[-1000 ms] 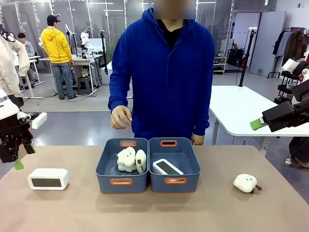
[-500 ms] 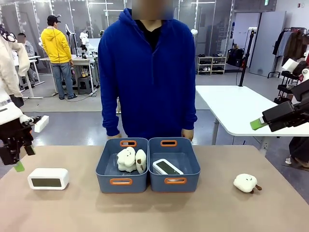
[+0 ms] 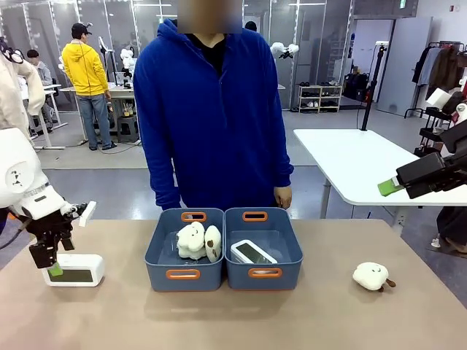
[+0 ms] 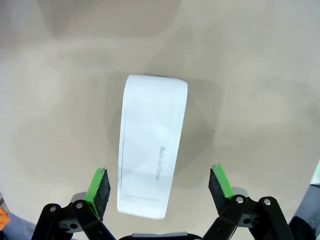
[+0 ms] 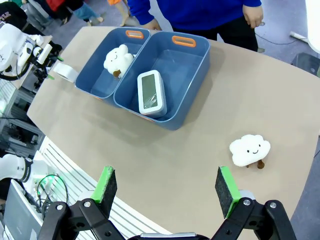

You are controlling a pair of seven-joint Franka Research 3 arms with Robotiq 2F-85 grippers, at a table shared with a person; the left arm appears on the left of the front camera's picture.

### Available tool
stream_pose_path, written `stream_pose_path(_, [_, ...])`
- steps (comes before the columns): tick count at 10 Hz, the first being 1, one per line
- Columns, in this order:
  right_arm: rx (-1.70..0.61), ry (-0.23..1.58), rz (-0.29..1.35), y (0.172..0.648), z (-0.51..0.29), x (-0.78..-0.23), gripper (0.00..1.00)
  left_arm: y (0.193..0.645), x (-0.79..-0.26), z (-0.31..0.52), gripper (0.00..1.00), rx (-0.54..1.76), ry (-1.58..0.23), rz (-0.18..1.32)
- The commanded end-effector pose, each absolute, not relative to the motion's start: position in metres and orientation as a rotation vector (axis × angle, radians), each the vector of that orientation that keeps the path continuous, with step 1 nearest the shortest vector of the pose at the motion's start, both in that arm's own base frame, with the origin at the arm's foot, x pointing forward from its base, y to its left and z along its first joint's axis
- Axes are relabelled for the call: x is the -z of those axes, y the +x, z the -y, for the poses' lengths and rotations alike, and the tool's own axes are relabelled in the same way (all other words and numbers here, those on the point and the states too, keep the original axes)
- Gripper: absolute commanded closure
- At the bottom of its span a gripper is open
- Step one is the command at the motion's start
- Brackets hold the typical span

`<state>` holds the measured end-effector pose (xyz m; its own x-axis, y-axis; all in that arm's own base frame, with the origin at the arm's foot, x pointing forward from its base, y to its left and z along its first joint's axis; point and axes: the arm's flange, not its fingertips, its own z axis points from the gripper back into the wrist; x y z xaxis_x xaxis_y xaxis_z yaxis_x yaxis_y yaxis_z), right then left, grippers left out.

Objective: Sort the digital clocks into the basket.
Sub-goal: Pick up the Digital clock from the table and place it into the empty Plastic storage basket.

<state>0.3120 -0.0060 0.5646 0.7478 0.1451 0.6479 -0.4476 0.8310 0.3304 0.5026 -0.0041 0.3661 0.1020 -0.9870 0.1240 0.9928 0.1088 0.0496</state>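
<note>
One white digital clock (image 3: 79, 270) stands on the table at the left, dark screen toward me. My left gripper (image 3: 49, 264) hangs open right over its left end. In the left wrist view the clock (image 4: 150, 145) lies between the green fingertips (image 4: 98, 186), untouched. A second clock (image 3: 253, 252) lies screen-up in the right-hand basket (image 3: 246, 280), and shows in the right wrist view too, clock (image 5: 151, 90) inside basket (image 5: 187, 62). My right gripper (image 3: 390, 187) is raised off the table's right side, open and empty (image 5: 167, 187).
An identical blue bin (image 3: 162, 275) on the left holds cream plush toys (image 3: 195, 240). Another cloud-shaped plush (image 3: 373, 276) lies on the table at the right. A person in a blue hoodie (image 3: 211, 117) stands just behind the bins.
My left arm has come down and to the right until its gripper hangs over the left clock. The person has lowered a hand and shifted left. The right arm has not moved.
</note>
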Motion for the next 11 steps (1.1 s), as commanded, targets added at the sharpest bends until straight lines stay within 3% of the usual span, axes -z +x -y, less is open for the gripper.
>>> stream_pose_path(1, [-0.318,0.485,0.647,0.312,0.004,-0.564,0.00,0.515,-0.355,0.004,0.00,1.493,-0.022,0.205])
stream_pose_path(4, [-0.318,0.485,0.647,0.312,0.004,-0.564,0.00,0.515,-0.336,0.010,0.00,1.507,-0.031,0.119])
stream_pose_path(5, [-0.318,0.485,0.647,0.312,0.004,-0.564,0.00,0.521,-0.330,0.010,0.57,1.498,-0.015,0.108])
stream_pose_path(6, [-0.318,0.485,0.647,0.312,0.004,-0.564,0.00,0.518,-0.332,0.010,0.59,1.497,-0.030,0.121])
stream_pose_path(7, [-0.318,0.485,0.647,0.312,0.004,-0.564,0.00,0.516,-0.336,0.011,1.00,1.492,-0.032,0.128])
stream_pose_path(8, [-0.318,0.485,0.647,0.312,0.004,-0.564,0.00,0.513,-0.340,0.012,1.00,1.475,-0.042,0.117])
stream_pose_path(9, [-0.318,0.485,0.647,0.312,0.004,-0.564,0.00,0.510,-0.344,0.014,0.76,1.448,-0.045,0.088])
stream_pose_path(10, [-0.318,0.485,0.647,0.312,0.004,-0.564,0.00,0.505,-0.354,0.019,0.84,1.441,-0.085,0.096])
stream_pose_path(11, [-0.318,0.485,0.647,0.312,0.004,-0.564,0.00,0.498,-0.368,0.024,0.84,1.435,-0.119,0.114])
